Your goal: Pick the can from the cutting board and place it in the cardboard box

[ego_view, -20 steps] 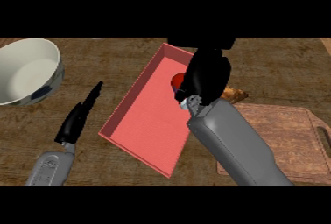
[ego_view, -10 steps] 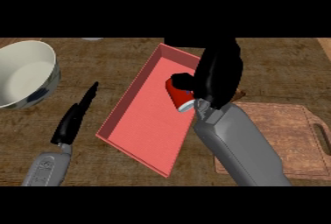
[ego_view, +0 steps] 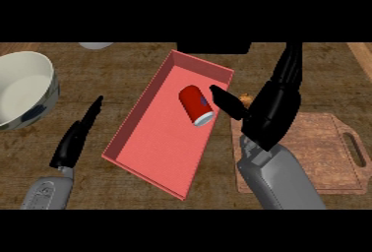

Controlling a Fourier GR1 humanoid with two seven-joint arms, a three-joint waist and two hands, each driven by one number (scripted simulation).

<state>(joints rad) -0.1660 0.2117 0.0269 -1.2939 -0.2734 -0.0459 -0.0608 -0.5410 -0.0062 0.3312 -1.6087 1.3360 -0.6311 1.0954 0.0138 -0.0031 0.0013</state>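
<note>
The can (ego_view: 196, 105) is red with a pale silver end, and it lies on its side inside the cardboard box (ego_view: 149, 147), in the upper half of it and near the box's right wall. Its silver end points down and to the right. Nothing holds it.

The box is a long shallow tray, salmon pink in colour (its walls are low and its floor is bare apart from the can). It lies at a slant on the wooden counter (ego_view: 145, 64), with its far end toward the top of the view and its near corner toward the bottom.

Just to the right of the can is the right hand (ego_view: 272, 106). Its fingers are straight and point up, and its thumb (ego_view: 227, 101) reaches out to the left over the box's right wall, close to the can but apart from it. The hand is open and grips nothing. The grey forearm under it covers the left part of the cutting board (ego_view: 327, 152), a brown wooden board with a handle slot at its right side. A small orange-brown object (ego_view: 246, 100) shows just behind the thumb; I cannot tell what it is.

The left hand (ego_view: 76, 138) shows at the left of the box, fingers straight and relaxed, holding nothing. Further left stands a white bowl (ego_view: 25, 93).
</note>
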